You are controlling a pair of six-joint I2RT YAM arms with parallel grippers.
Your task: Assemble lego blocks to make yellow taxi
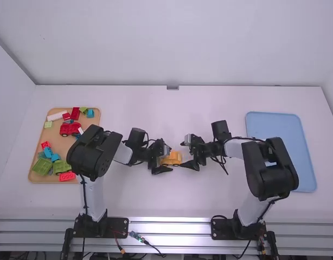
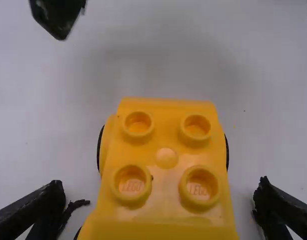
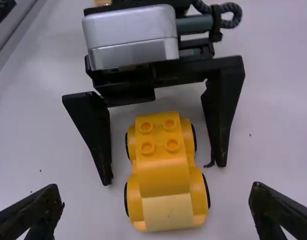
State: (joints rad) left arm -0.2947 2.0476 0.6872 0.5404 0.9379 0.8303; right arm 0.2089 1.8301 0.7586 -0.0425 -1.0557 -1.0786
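Observation:
My left gripper (image 1: 161,169) is at the middle of the table, around the yellow car (image 1: 173,158); my right gripper (image 1: 187,155) is just to the car's right. In the left wrist view, the left gripper (image 2: 161,195) stands open, one finger on each side of the studded yellow car (image 2: 166,150), with gaps between. In the right wrist view, the right gripper (image 3: 156,197) is open too, facing the sloped end of the yellow car (image 3: 163,165), which stands on its wheels. The left gripper's two fingers flank the car there without touching it.
A wooden tray (image 1: 32,172) at the left holds several red, green, blue and white blocks. A blue tray (image 1: 286,146) lies at the right, beyond the right arm.

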